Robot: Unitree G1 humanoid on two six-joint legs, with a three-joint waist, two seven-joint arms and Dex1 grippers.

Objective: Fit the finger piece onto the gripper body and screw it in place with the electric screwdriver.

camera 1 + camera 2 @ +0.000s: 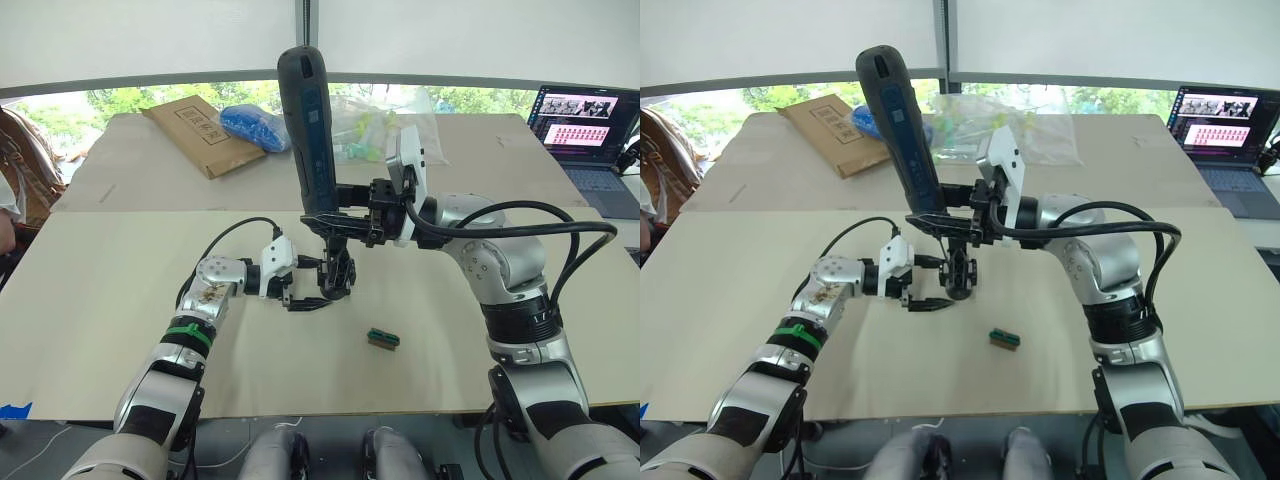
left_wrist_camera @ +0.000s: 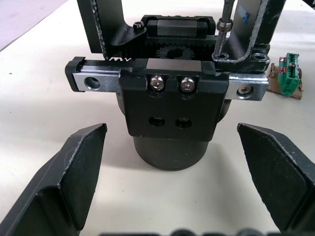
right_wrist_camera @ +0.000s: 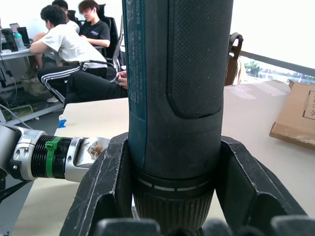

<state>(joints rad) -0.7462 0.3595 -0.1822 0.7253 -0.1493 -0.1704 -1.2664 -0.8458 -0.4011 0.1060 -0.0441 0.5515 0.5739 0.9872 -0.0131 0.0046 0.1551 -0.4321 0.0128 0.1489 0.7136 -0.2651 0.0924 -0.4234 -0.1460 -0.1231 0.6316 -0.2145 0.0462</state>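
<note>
Right gripper: your right gripper (image 1: 335, 215) is clamped round the lower barrel of the electric screwdriver (image 1: 310, 130); in the right wrist view both black fingers (image 3: 106, 182) press against its sides.
Screwdriver: you hold it nearly upright, rounded end up and leaning slightly toward the robot's left, with its thin metal bit (image 2: 222, 29) coming down onto the gripper body (image 2: 170, 105).
Left gripper: your left gripper (image 2: 170, 172) is spread wide, one finger on each side of the gripper body's round base and neither touching it.
Gripper body: it stands on the table (image 1: 120, 310) near the middle, just in front of your left gripper.
Finger piece: you cannot tell it apart from the assembly.
Green block: a small green block (image 1: 383, 338) lies on the table toward the robot's right, near the gripper body.
Far end: cardboard box (image 1: 200, 135), blue bag (image 1: 255, 127), laptop (image 1: 590, 130).
</note>
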